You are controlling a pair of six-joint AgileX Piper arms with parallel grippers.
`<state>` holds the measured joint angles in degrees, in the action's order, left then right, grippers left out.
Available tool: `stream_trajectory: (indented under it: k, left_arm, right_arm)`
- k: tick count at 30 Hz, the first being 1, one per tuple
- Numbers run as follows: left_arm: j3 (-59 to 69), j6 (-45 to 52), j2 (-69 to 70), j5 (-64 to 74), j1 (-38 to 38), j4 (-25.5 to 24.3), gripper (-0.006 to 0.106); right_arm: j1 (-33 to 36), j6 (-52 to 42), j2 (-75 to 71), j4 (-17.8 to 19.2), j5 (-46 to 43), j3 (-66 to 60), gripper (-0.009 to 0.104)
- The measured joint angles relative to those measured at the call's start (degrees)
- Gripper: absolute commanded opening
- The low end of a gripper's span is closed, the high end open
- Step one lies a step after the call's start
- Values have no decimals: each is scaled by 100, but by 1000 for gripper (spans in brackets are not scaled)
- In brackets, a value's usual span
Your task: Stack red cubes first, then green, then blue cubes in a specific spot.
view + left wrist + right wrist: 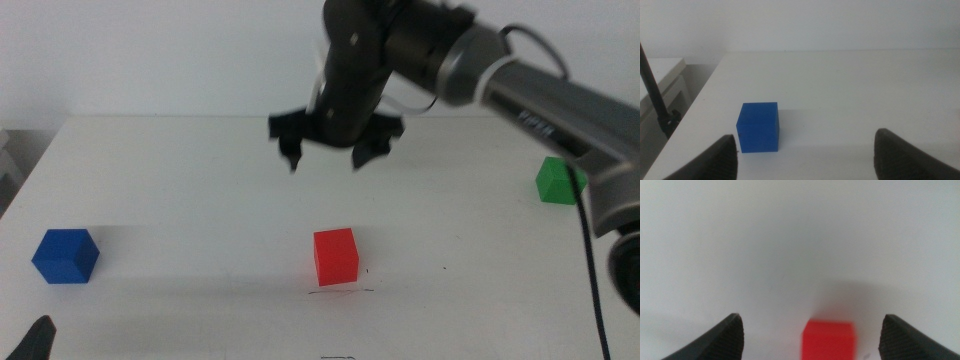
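The red cube (336, 256) sits on the white table near the front centre, right behind a faint wavy line and beside a tiny dot that mark the specific spot (342, 291). My right gripper (331, 152) hovers open above and behind it, holding nothing; its wrist view shows the red cube (829, 340) between the spread jaws. The green cube (558, 181) rests at the far right. The blue cube (65, 256) stands at the left, also seen as the blue cube (758, 127) ahead of my open left gripper (802, 155), which waits at the front left corner.
The right arm (540, 95) reaches in from the right over the table, with a dark cable hanging near the green cube. The table's left edge (700, 100) runs close to the blue cube.
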<state>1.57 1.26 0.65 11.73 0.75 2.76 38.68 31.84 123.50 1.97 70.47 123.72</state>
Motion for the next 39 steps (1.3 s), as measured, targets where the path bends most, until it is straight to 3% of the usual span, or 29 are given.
stream_trajectory:
  k: [6,20,23,28,39]
  left_arm:
    - [0,0,0,0,0,0,93]
    - [0,0,0,0,0,0,93]
    - [0,0,0,0,0,0,93]
    - [0,0,0,0,0,0,93]
    - [0,0,0,0,0,0,93]
  right_arm:
    - [-511,-90,-252,602,63,163,89]
    - [-3020,-731,-172,729,64,163,87]
    - [-3470,-1048,-41,694,69,163,87]
    - [-3993,-1437,166,340,76,163,87]
    - [-4114,-1797,683,152,70,163,87]
